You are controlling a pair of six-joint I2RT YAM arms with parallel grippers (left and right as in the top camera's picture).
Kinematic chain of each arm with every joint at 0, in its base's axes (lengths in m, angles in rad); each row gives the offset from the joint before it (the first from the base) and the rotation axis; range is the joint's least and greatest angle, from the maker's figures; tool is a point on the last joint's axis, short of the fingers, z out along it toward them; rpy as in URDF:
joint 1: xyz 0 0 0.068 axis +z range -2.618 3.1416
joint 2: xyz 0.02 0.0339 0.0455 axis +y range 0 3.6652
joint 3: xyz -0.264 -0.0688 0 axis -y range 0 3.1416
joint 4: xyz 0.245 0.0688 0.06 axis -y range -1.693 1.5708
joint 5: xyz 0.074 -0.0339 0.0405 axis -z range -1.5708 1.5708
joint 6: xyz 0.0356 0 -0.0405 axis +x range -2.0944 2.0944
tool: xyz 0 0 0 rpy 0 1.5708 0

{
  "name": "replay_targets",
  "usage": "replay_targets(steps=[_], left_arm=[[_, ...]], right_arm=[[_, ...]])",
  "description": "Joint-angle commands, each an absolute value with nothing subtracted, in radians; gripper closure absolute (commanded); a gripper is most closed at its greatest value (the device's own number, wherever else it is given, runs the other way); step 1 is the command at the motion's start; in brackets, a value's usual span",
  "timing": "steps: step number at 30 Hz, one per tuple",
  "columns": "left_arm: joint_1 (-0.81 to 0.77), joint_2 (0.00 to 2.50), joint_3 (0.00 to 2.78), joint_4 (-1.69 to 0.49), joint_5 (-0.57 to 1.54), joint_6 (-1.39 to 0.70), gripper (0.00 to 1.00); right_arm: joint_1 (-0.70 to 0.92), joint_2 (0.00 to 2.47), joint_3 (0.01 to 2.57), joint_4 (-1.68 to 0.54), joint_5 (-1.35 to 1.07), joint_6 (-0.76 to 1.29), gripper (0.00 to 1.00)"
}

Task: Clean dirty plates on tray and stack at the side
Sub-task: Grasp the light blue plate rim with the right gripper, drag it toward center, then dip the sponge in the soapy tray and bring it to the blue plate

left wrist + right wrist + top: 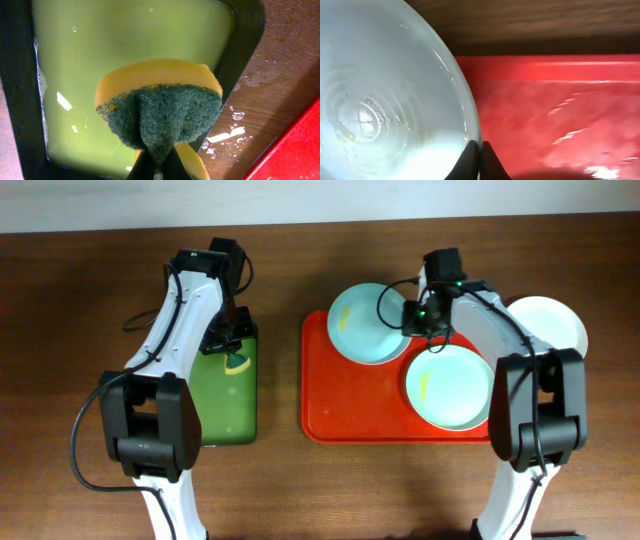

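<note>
The right gripper is closed on the rim of a pale blue plate, the two dark fingertips pinched together at the plate's near edge. This plate is seen from overhead at the far left corner of the red tray, with part of its rim reaching past the tray's edge; whether it is lifted or resting there cannot be told. Its glossy inside is wet, with concentric rings and small bubbles near the middle. A second plate, marked by a faint yellow smear, is set flat in the right half of the red tray, just beside the held one. A third plate, the white plate, is placed off the tray on the wooden table, just beyond the tray's far right corner and partly hidden by the right arm. The bare floor of the red tray is seen to be shiny with streaks of wetness. To the left, well apart from the plates, the left gripper is clamped on a sponge, yellow with a dark green scouring face, which is squeezed into a fold between the fingers. The sponge is held above the far end of the green tray, whose dark rim encloses a glossy yellow-green floor. A few water droplets are scattered on the table between the two trays.
</note>
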State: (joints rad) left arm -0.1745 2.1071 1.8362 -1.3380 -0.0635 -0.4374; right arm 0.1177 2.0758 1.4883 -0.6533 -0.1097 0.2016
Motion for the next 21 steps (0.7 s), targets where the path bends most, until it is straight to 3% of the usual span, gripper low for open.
replay_targets(steps=[1, 3, 8, 11, 13, 18, 21], left_arm=[[-0.177, 2.075, 1.833, -1.336, -0.067, -0.424, 1.0], [-0.186, 2.075, 1.833, -1.336, -0.068, -0.424, 1.0], [-0.229, 2.075, 1.833, -1.317, -0.076, -0.424, 1.0], [-0.231, 2.075, 1.833, -1.317, -0.076, -0.424, 1.0], [-0.231, 2.075, 1.833, -1.319, -0.103, -0.424, 1.0], [-0.223, 2.082, 1.82, -1.299, -0.201, -0.425, 1.0], [-0.161, 2.083, 1.703, -1.223, -0.11, -0.432, 1.0]], right_arm=[[0.198, 2.084, 1.482, -0.731, -0.124, 0.187, 0.96], [0.235, 2.084, 1.481, -0.791, -0.123, 0.187, 0.96], [0.257, 2.084, 1.433, -0.773, -0.124, 0.188, 0.8], [0.257, 2.085, 1.364, -0.657, -0.124, 0.188, 0.8], [0.257, 2.084, 1.362, -0.672, -0.124, 0.188, 0.96], [0.257, 2.069, 1.401, -0.817, -0.124, 0.188, 0.96], [0.257, 2.069, 1.421, -0.925, -0.123, 0.187, 0.96]])
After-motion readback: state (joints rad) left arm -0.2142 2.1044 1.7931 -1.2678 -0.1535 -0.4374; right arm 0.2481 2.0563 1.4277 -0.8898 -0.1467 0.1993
